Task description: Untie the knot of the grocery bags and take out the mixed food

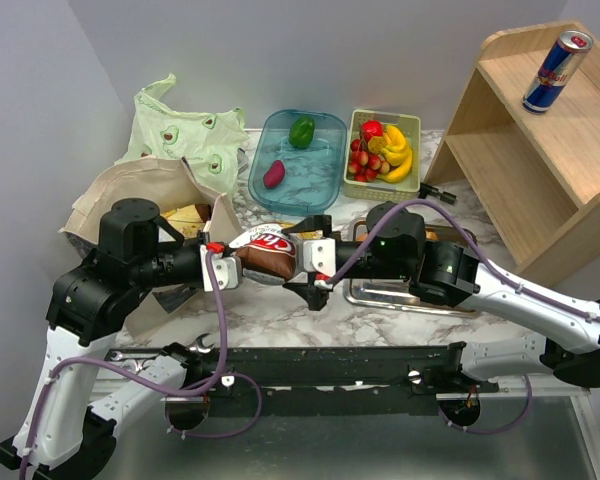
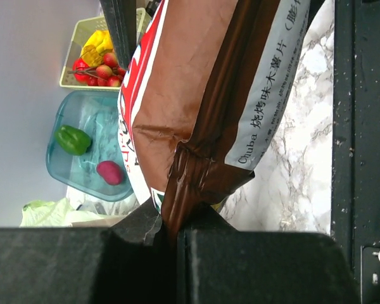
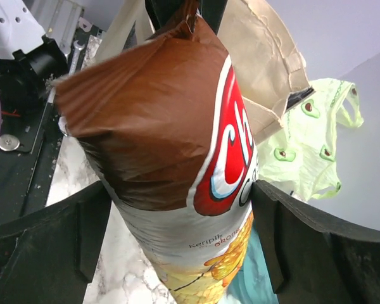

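Observation:
A brown, red and white crisp bag (image 1: 270,255) (image 3: 171,126) hangs above the marble table between my two arms. My left gripper (image 1: 232,266) (image 2: 177,221) is shut on the bag's crimped brown end (image 2: 180,183). At the other end my right gripper (image 1: 305,262) (image 3: 180,190) is open, a finger standing on each side of the bag. The pale green bag (image 1: 180,135) (image 3: 304,145) lies slack at the back left, behind the beige tote (image 1: 130,190) (image 3: 266,57). No knot shows. A green pepper (image 1: 302,131) (image 2: 73,139) and a magenta vegetable (image 1: 274,174) (image 2: 111,172) lie in the teal tray (image 1: 325,185).
A yellow-green basket (image 1: 412,124) holds red fruits and bananas (image 1: 395,150). At the right stands a wooden shelf (image 1: 540,170) with a blue-silver can (image 1: 557,70) on top. A metal tray (image 1: 380,297) lies under my right arm. Something yellow shows in the tote's mouth.

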Controlling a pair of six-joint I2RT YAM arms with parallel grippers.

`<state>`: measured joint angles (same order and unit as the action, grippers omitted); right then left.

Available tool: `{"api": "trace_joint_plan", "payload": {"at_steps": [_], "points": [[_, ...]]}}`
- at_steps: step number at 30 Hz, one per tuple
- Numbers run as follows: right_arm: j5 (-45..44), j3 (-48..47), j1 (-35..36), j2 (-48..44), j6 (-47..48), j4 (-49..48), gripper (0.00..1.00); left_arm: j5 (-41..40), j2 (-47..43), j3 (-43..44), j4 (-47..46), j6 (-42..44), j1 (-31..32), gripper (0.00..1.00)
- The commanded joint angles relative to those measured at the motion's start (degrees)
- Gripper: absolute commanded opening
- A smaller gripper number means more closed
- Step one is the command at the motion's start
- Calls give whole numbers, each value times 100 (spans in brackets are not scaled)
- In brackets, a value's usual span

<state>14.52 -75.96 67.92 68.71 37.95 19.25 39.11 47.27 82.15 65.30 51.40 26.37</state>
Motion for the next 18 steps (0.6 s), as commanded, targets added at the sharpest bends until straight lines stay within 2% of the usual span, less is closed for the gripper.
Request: {"api": "trace_joint_plan", "payload": {"at_steps": [1,10,13,14,16,18], "points": [[200,-483,49,9,53,145,99,68,46,23,-577,-466,8,0],[82,-863,46,392,-165,-165,100,87,471,323,-738,-831,26,0],[-67,-789,51,433,-32,-141,95,173,560,488,-773,-925,26,0],[-108,-727,48,418,53,-155,91,191,575,508,-807,-955,22,0],[-184,-645,46,385,117,-208,70,253,605,569,-756,-932,35,0],[-263,-640,47,372,84,-211,57,337,626,598,-650,-842,42,0]]}}
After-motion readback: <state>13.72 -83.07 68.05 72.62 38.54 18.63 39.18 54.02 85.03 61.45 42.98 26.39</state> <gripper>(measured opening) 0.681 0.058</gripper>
